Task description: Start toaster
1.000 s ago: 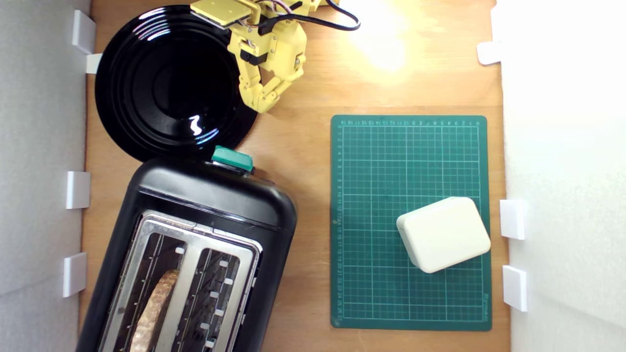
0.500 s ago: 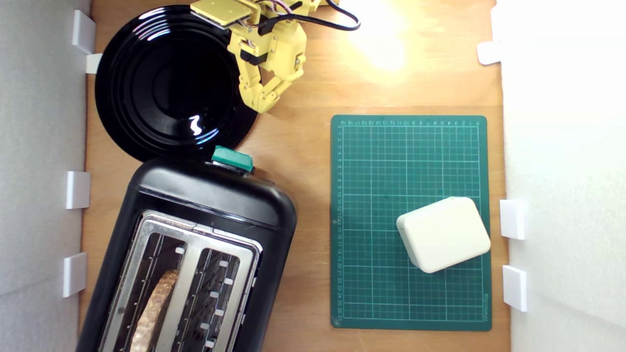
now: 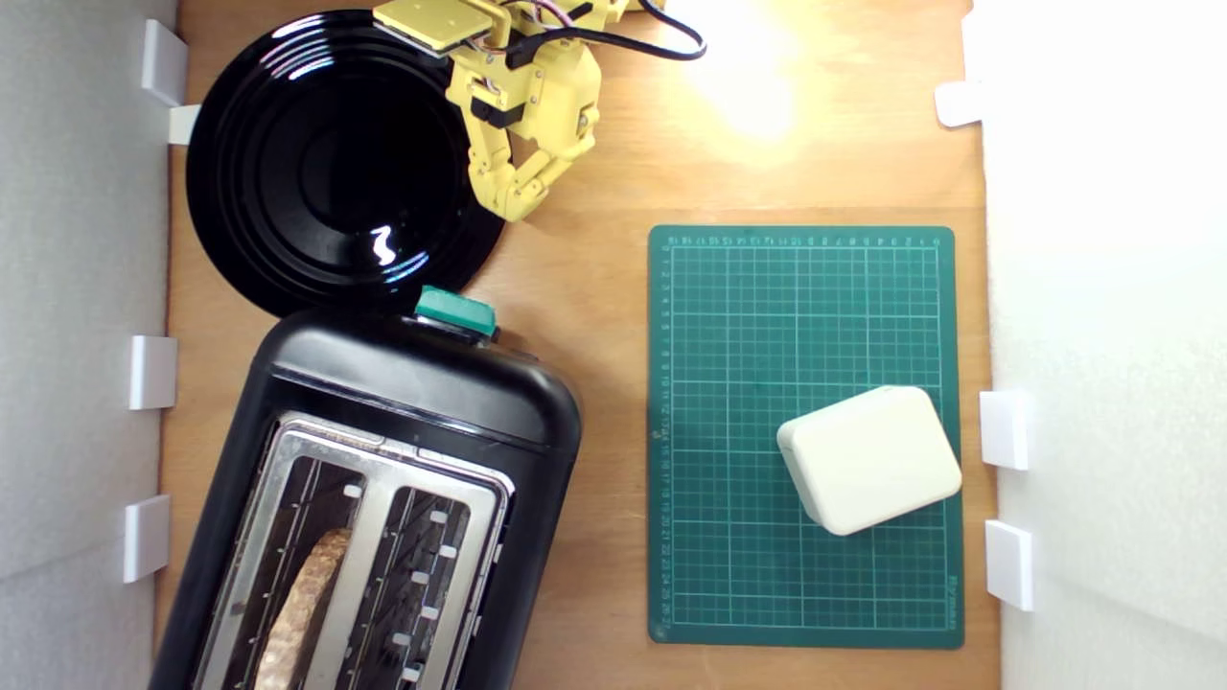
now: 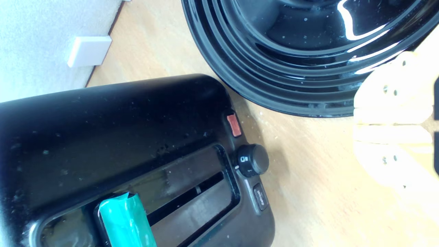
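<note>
Fingers [image 3: 518, 206] are seen closed, empty, above the black plate's [image 3: 249, 192] rim, apart from the toaster's [image 3: 412, 383] teal lever [image 3: 456, 310].

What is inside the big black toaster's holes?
In the glossy black toaster, one slot holds a brown bread slice, its lower part hidden. The other slot shows only wire guides.

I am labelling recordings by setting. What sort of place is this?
Probably a staged tabletop test bench, not a real kitchen: white foam walls fence the wooden table, with a cutting mat beside the toaster.
</note>
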Robot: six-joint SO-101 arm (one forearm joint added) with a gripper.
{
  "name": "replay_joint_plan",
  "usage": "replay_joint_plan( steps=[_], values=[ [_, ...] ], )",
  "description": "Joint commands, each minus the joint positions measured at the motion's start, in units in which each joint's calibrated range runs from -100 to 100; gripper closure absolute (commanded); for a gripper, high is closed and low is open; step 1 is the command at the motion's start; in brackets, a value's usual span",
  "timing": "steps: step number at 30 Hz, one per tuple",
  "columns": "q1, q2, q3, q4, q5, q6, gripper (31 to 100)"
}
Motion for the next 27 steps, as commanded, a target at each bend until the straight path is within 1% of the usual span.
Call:
replay_joint_plan(
  steps=[1, 8, 22, 24, 27],
  values=[
    [0.61, -0.83, 0.65, 0.55, 0.67, -0.27, 98.9],
    [0.13, -0.58, 0.65, 0.83, 0.67, -0.11, 98.9],
    [0.69, -0.83, 0.65, 1.01, 0.67, 0.05, 98.9],
    [0.69, -0.58, 0.65, 1.76, 0.67, 0.10, 98.9],
    [0.13, -0.17, 0.38, 3.92, 0.58, 0.10, 98.9]
  ],
)
